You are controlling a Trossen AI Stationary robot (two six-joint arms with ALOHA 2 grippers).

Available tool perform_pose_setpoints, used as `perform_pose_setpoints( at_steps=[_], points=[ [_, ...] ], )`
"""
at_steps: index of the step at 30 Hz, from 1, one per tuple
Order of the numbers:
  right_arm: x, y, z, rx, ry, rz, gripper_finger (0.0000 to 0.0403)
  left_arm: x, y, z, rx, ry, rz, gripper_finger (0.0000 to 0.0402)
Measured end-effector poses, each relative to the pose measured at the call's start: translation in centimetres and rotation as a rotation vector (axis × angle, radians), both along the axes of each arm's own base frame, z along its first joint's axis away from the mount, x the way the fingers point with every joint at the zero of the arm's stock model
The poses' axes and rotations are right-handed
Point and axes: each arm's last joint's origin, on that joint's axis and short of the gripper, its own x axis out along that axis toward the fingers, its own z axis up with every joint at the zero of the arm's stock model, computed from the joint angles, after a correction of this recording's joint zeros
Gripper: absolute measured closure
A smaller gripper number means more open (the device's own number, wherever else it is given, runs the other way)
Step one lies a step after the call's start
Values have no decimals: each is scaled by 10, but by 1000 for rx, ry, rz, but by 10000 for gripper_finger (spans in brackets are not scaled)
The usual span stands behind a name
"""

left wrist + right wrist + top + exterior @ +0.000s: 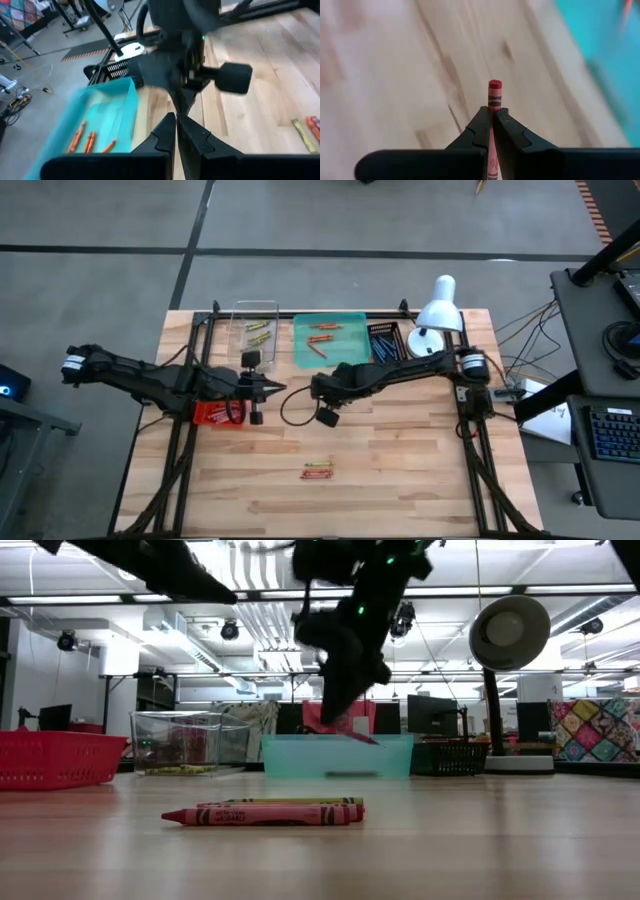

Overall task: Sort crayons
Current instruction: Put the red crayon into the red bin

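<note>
**Sorting well along, a few crayons left**

On the table [400, 480], the teal tray [350, 355] holds orange crayons [320, 340], the clear bin [240, 315] yellow-green ones [258, 332], the dark basket [383, 340] blue ones. The red basket [208, 414] sits under the left arm. The right tool [492, 116] grips a red crayon [494, 92] near the teal tray. The left tool [177, 124] is closed and empty. Three crayons [318, 471] remain loose at the table's front.

I work in an open-plan lab: exposed ceiling ducts [250, 615], computer monitors [432, 715] on benches, loose cables [520, 330] and a keyboard [610, 432] beside my wooden table [400, 470].
</note>
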Motion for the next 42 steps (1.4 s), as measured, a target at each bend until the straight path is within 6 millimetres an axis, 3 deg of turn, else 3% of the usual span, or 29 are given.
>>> perform_pose_setpoints(
  at_steps=[5, 10, 17, 30, 42],
  points=[
    [-14, 1, 27, -26, -349, 126, 394, 0, 0, -11, -38, -134, -13, 402],
    [-26, 4, 31, -76, -671, 278, 394, -1, -4, -20, -104, -289, -152, 401],
    [-30, 3, 41, -86, -1039, 440, 394, -3, -4, -29, -185, -333, -139, 365],
    [-22, 3, 71, -115, -1153, 602, 394, 8, -6, -37, -246, -337, -124, 247],
    [-22, 3, 68, -126, -1143, 627, 394, 30, -9, -48, -244, -409, -149, 237]
  ],
)
